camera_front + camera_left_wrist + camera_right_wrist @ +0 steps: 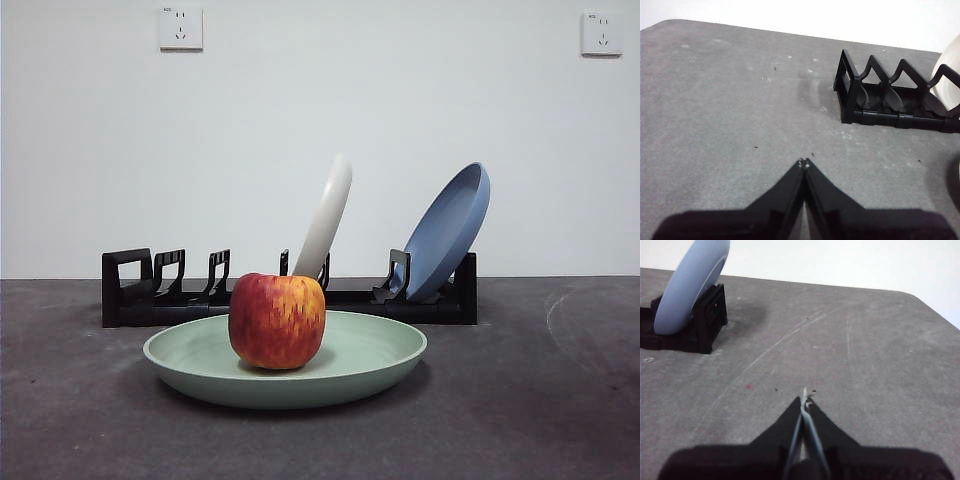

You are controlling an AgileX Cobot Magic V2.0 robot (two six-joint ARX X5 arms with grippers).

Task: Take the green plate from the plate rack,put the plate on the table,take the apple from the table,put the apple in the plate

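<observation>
The pale sage-green plate (285, 365) lies flat on the dark grey table (80, 420) in front of the black plate rack (140, 290). The red apple (277, 320) with yellow streaks stands upright in the plate, left of its middle. Neither arm shows in the front view. My left gripper (804, 162) is shut and empty above bare table, with the rack's loop end (847, 85) ahead of it. My right gripper (805, 399) is shut and empty above bare table, off the rack's other end (710, 320).
A cream-white plate (325, 220) and a blue plate (450, 230) lean in the rack; the blue one also shows in the right wrist view (690, 285). A white wall with two sockets stands behind. The table's far corner shows in the right wrist view (920, 300).
</observation>
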